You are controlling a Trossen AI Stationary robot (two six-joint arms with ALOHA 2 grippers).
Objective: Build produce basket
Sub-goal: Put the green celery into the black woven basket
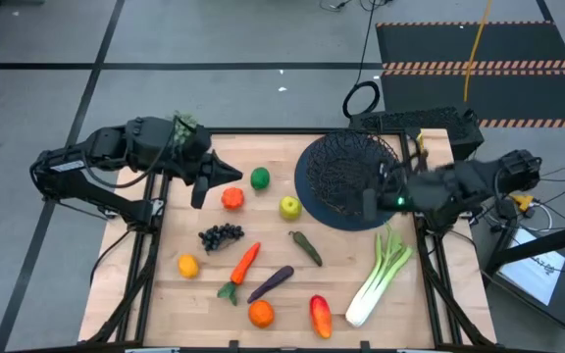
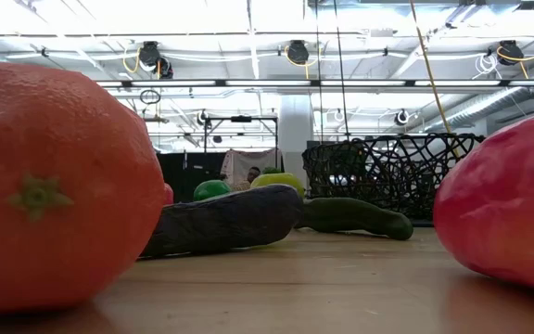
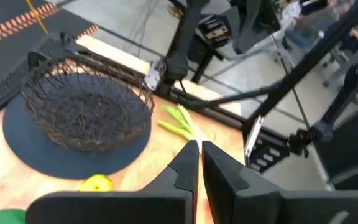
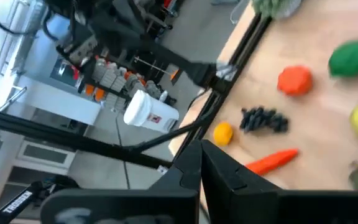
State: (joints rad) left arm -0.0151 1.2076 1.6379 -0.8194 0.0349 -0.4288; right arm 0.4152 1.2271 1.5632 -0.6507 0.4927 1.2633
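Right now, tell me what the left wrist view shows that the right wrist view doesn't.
Only the left wrist view shows the black wire basket, empty on its dark mat, and the leek's green leaves beyond the shut left gripper.

Only the right wrist view shows the tomato, grapes, lemon and carrot past the shut right gripper.

Both share the lime and yellow-green apple.

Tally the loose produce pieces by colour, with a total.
Green: 3 (lime, pickle, leek)
Yellow: 2 (apple, lemon)
Orange or red: 4 (tomato, carrot, orange, pepper)
Dark purple: 2 (grapes, eggplant)
Total: 11
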